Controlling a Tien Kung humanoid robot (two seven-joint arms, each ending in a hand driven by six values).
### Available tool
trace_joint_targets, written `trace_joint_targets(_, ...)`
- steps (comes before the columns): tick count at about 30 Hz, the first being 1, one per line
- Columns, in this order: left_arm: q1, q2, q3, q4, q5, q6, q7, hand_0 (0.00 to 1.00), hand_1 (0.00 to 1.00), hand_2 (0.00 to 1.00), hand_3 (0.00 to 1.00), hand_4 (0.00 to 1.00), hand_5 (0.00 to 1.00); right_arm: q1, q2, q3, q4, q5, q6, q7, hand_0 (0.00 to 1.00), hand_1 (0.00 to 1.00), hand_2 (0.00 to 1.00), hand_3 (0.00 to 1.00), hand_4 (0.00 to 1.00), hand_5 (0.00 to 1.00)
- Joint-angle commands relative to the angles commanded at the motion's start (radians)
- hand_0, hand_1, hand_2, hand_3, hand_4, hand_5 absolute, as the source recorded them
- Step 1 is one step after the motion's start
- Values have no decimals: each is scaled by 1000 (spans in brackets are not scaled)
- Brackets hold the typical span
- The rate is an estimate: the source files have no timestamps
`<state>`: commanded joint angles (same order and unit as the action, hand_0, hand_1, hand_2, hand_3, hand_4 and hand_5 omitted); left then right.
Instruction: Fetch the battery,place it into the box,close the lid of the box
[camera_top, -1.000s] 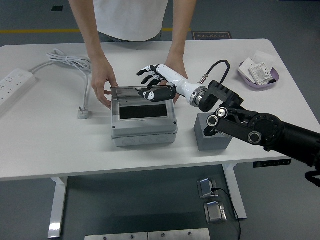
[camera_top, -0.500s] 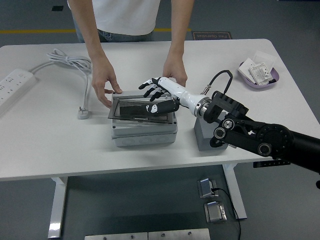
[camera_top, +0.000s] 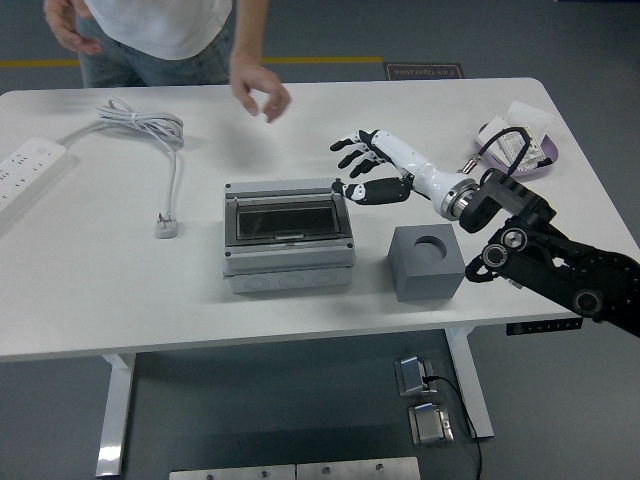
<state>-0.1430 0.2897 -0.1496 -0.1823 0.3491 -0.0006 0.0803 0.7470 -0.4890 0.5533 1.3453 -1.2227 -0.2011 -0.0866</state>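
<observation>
Now the right hand, fingers spread and empty, hovers beside the closed box's far right corner.

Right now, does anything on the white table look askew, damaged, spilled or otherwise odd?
Nothing stands out. The grey plastic box sits square with its dark clear lid lying flat and shut. The grey block with a round hole stands upright beside it. The robot's right hand hangs open, holding nothing. The white cable lies loosely coiled.
</observation>
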Motion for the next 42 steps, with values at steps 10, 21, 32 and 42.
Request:
trace_joint_targets(10,20,-13,27,2,-47,3,-10,729,761,698,662,549,326,-303,51,380,81,-188,-71,97,627,561,616,760,753,213)
trace_joint_targets(21,32,-11,8,2,-45,4,-11,729,760,695,661,547,325,-614,128,719,-5,129,-124,450,645,571,610,694,753,230)
trace_joint_targets(32,37,-5,-21,2,-24,4,-9,729,760,694,661,547,325,-720,154,686,18,479,-60,665,644,568,602,701,766,253)
trace_joint_targets(42,36,6,-42,2,-6,2,-6,728,760,694,662,548,326,-713,138,673,23,462,-56,612,645,569,601,712,769,259)
